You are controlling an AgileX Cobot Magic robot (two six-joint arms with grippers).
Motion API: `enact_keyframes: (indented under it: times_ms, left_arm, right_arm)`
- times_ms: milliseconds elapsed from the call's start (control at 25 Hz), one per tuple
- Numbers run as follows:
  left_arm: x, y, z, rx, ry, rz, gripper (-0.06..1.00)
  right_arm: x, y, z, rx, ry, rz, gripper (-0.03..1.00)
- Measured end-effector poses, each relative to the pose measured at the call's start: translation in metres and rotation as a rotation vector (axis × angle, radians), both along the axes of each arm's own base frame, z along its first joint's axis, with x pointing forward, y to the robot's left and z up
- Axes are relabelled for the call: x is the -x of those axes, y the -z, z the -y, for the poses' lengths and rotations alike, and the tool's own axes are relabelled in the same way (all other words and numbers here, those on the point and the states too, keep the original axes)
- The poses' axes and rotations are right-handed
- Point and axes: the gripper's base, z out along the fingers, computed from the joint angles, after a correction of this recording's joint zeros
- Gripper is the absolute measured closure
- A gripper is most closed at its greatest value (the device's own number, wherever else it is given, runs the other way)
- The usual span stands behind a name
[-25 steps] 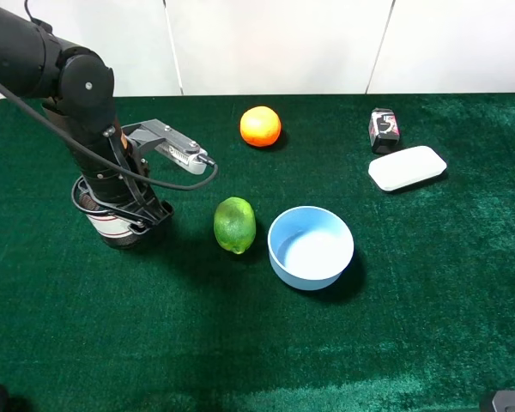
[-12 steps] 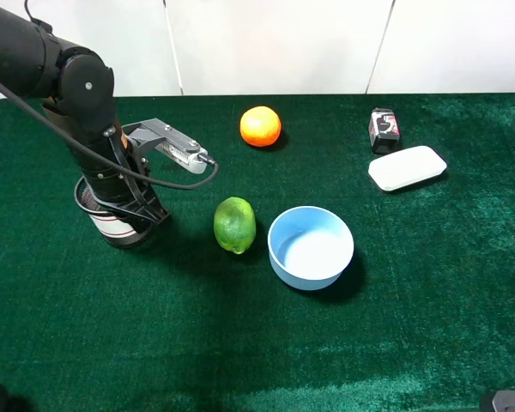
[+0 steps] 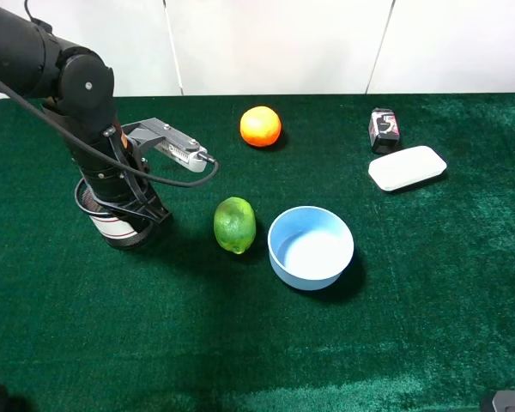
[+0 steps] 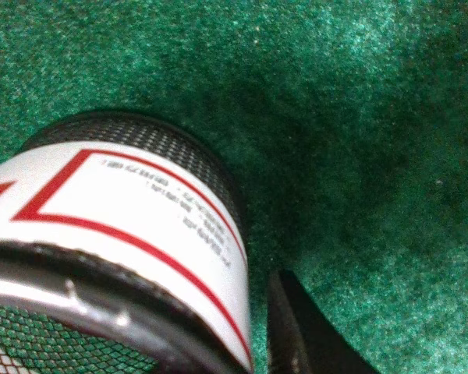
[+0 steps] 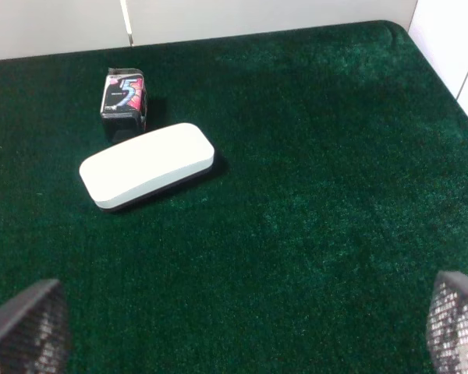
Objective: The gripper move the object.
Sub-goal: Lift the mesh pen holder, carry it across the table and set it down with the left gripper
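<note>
cup (image 3: 113, 227): 9 o'clock of lime (image 3: 234, 225), under left gripper (image 3: 122, 211)
left gripper: finger (image 4: 296, 335) beside cup; grip unclear
right gripper (image 5: 238, 327): spread apart

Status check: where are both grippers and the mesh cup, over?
Left gripper at the mesh cup, one finger outside its wall, grip unconfirmed. Right gripper open, empty. Cup upright on the cloth. Lime and bowl sit clear beside it.

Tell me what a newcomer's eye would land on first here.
The big black left arm stands on the left of the table, its jaws down at the striped mesh cup. Next comes the bright orange at the back, then the green lime beside the empty light blue bowl in the middle.
</note>
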Motion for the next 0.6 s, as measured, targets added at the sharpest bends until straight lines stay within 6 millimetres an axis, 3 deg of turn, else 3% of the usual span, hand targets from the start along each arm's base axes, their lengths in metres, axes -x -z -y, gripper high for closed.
enact_keyframes:
  times_ms: [160,600]
  left_arm:
    - [-0.002,-0.008,0.001,-0.012,0.000,-0.022,0.85]
    - [-0.023,-0.060,0.014,-0.027,0.001,-0.049,0.85]
  right_arm:
    - [0.000,0.000,0.000,0.000,0.000,0.000,0.28]
    - [0.000,0.000,0.000,0.000,0.000,0.000,0.28]
